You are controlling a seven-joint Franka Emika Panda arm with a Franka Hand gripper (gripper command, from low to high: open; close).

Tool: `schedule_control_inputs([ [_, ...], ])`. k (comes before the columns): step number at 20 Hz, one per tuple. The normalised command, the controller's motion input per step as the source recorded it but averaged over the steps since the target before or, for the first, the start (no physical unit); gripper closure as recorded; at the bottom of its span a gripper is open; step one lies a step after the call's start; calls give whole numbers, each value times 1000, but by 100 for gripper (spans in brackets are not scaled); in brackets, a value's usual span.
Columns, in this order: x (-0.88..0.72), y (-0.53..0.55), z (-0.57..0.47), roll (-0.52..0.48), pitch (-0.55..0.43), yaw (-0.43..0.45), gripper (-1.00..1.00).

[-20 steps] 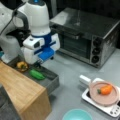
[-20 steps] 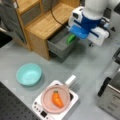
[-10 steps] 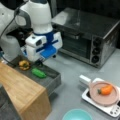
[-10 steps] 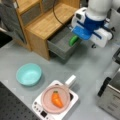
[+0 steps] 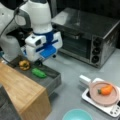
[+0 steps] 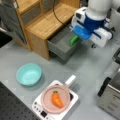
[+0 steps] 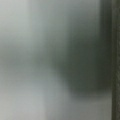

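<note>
Open drawer (image 5: 51,81) holds a pepper (image 5: 38,73) and a green vegetable (image 5: 24,65), gripper (image 5: 40,62) low above them. Right: pan (image 5: 103,93) with carrot (image 5: 106,90) on a cooker (image 5: 112,110); oven (image 5: 87,35) far, bowl (image 5: 76,115) near.

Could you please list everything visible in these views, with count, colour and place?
drawer: one, grey, open, sticking out of the wooden cabinet.
green vegetable: one, green, lying in the drawer; also seen in a front view.
yellow pepper: one, yellow-orange, in the drawer beside the green vegetable.
wooden cabinet: one, light wood, at a front view's top left.
toaster oven: one, silver, at a front view's top right.
pan: one, pinkish with a white handle, on the cooktop.
carrot: one, orange, in the pan.
cooktop: one, white, under the pan.
bowl: one, teal, on the table.
table: one, grey.
gripper: one, white and blue, low over the drawer; its fingers are hidden.
</note>
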Motion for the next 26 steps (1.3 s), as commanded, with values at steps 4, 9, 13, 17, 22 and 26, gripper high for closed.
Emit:
schedule_control_inputs([
  [4, 51, -249, 112, 33, 65, 124, -100],
  [9, 89, -264, 177, 25, 99, 147, -100],
  [13, 125, -111, 277, 22, 159, 105, -100],
  [17, 198, 52, 387, 64, 201, 73, -100],
  [22, 421, 226, 445, 211, 188, 51, -100],
  [26, 734, 316, 405, 209, 257, 4, -100],
])
